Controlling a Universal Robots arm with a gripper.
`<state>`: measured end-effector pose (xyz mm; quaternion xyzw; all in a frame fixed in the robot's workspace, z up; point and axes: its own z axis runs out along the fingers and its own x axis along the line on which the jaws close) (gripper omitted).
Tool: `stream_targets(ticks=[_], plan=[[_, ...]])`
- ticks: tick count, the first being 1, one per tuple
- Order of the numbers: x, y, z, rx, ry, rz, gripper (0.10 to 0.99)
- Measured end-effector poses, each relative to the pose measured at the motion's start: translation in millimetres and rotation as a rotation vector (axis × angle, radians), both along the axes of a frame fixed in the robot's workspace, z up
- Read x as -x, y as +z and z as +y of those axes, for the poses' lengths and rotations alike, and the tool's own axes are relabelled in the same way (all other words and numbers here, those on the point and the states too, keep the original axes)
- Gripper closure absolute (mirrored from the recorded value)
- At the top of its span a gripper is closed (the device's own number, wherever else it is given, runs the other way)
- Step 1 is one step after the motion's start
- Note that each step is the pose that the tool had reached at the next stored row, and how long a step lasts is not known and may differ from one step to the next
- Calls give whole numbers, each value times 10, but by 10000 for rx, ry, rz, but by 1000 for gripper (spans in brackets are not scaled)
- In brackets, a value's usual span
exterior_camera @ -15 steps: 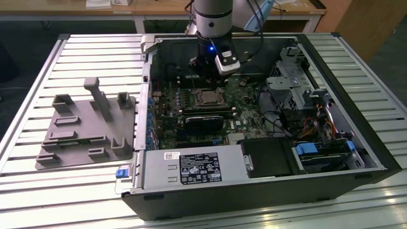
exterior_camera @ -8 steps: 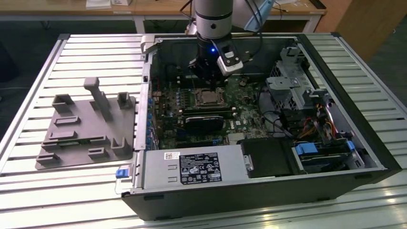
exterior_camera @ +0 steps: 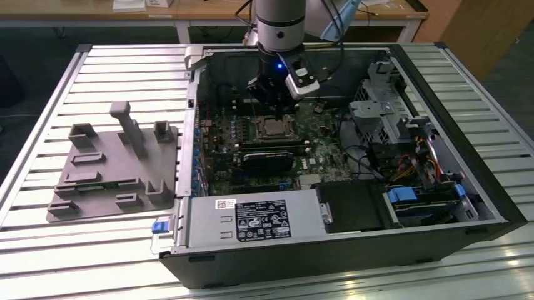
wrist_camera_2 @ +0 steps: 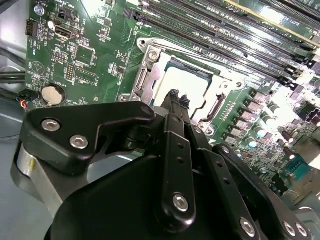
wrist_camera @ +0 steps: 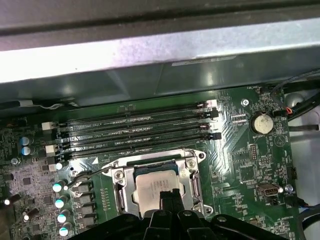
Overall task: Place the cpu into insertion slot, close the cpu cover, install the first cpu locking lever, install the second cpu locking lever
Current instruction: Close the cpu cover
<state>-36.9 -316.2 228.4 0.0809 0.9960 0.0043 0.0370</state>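
Gripper [wrist_camera_2: 179, 99]: fingers together, gripping nothing, tips just above the cpu's near edge.
Arm [exterior_camera: 279, 25]: upright, reaching straight down into the open computer case [exterior_camera: 492, 206].
Cpu [wrist_camera: 150, 186]: lies flat in the insertion slot [exterior_camera: 259, 129].
Cpu cover [wrist_camera: 123, 187]: down flat, framing the cpu in its window.
Lever [wrist_camera: 89, 176]: thin wire, jutting sideways over the green board [wrist_camera: 240, 165].
Memory slots [wrist_camera: 135, 127]: beyond the socket.

cpu [wrist_camera: 152, 189] in insertion slot [wrist_camera: 122, 195]

Power supply label [exterior_camera: 260, 220] print illegible.
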Motion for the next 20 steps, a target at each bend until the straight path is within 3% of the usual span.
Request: stream_targets(ticks=[1, 4, 8, 14, 20], plan=[[-3, -2, 0, -3, 0, 72, 984], [-16, -2, 0, 1, -2, 474, 984], [-16, -2, 0, 2, 0, 499, 984], [-21, -5, 0, 17, 597, 499, 984], [-29, -6, -1, 18, 683, 498, 984]])
